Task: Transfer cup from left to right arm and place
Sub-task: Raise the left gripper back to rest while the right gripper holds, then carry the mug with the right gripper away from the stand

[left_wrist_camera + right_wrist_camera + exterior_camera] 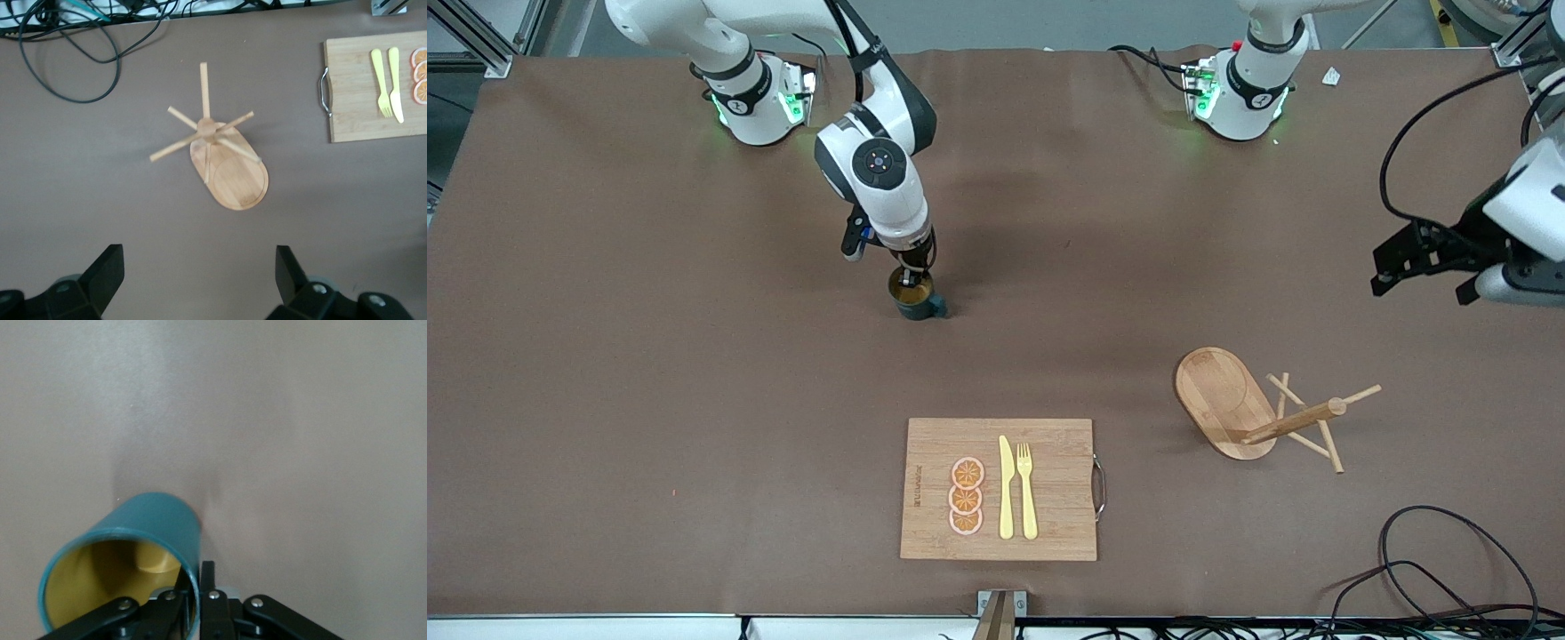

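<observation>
The cup [916, 300], dark teal with a mustard-yellow inside, stands upright on the brown table near the middle, toward the right arm's end. Its small handle [941, 309] points toward the left arm's end of the table. My right gripper [913, 276] comes down on it from above and is shut on the cup [157, 520]: in the right wrist view my right gripper [195, 572] has one finger inside the rim and one outside. My left gripper [1418, 292] hangs open and holding nothing over the left arm's end of the table, and in its own view the left gripper [199, 280] has only bare table between its fingers.
A wooden peg stand [1227, 404] on an oval base sits toward the left arm's end, nearer the front camera. A wooden cutting board [1049, 524] with orange slices, a yellow knife and a yellow fork lies near the front edge. Black cables [1432, 569] coil at the front corner.
</observation>
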Available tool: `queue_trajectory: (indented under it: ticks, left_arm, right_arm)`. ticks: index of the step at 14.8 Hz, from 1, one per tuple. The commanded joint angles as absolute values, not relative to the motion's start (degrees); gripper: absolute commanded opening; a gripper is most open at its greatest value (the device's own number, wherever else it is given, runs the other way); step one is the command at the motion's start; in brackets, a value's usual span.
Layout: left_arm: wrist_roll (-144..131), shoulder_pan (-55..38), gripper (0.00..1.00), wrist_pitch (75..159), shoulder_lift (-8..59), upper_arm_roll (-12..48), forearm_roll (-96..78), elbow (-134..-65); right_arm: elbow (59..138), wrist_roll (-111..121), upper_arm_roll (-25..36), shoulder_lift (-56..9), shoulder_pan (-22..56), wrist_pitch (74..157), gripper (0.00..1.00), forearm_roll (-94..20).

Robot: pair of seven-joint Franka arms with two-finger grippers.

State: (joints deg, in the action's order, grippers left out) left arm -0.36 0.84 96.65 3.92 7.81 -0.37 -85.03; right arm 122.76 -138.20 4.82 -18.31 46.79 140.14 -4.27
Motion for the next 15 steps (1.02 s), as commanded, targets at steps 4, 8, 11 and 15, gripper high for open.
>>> queue_trajectory:
  ticks: [4,8,11,15]
  left_arm:
    - [0.4,-5.9,1.00,93.5,-5.1,-0.3,-1.2,-92.2]
    - [1.6,-5.8,1.00,93.6,-5.0,-0.1,-1.2,-91.6]
    - [1.5,-5.8,1.00,94.0,-3.9,0.3,-0.7,-90.4]
    - [1.5,-5.7,1.00,94.0,-3.7,0.3,-0.5,-90.3]
  right_arm:
    - [123.7,-117.8,5.7,-15.3,46.6,137.1,0.00,-4.2]
    - [123.9,-98.0,5.8,-12.7,41.9,136.8,0.00,-4.2]
    - [123.9,-83.5,5.7,-12.5,37.9,136.8,0.00,-4.2]
    - [123.9,-59.4,5.8,-12.2,32.6,135.3,0.00,-4.1]
